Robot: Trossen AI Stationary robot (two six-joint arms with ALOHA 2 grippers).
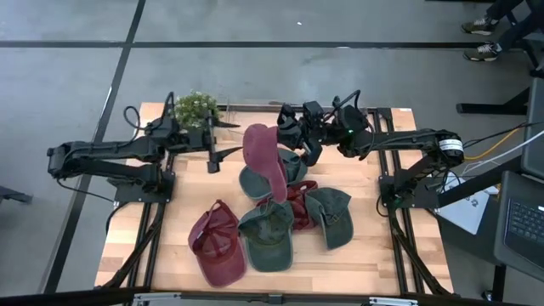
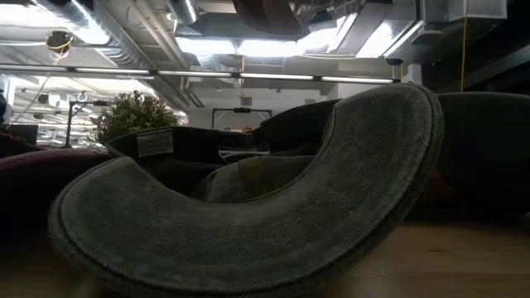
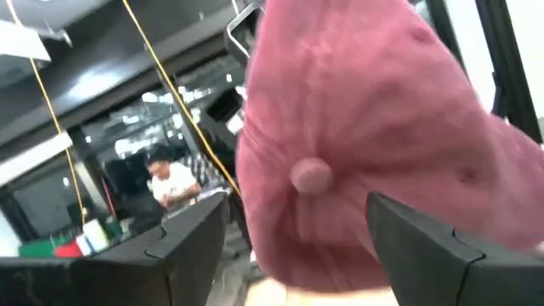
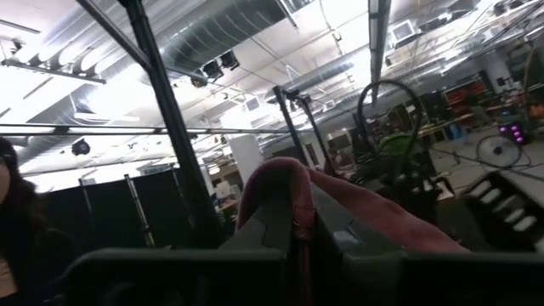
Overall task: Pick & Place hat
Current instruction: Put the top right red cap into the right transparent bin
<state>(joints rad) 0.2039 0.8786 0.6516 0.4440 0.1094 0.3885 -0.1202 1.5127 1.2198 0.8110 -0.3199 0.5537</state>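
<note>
A dusty-pink cap (image 1: 262, 153) hangs above the table's middle, with its brim (image 1: 277, 183) pointing down toward the pile. My right gripper (image 1: 289, 138) is shut on it from the right. My left gripper (image 1: 236, 140) is open at the cap's left side, its fingers level and pointing at the crown. In the left wrist view the crown (image 3: 357, 144) and its top button (image 3: 311, 175) fill the space between the two spread fingers. I cannot tell whether they touch it. Green and maroon caps (image 1: 268, 234) lie heaped below. My right gripper pinches the pink cap between its two fingers by a fold of cloth at the rim (image 4: 285, 183). It comes level from the table's right side. The cap is lifted clear of the pile and hangs tilted, brim lowest.
Several caps lie in a heap: green ones (image 1: 331, 214) (image 1: 255, 183) and maroon ones (image 1: 217, 245) (image 1: 297, 195). A green brim (image 2: 248, 232) fills the low view. A potted plant (image 1: 195, 107) stands at the far edge. Bare wood (image 1: 399, 246) shows at the near right.
</note>
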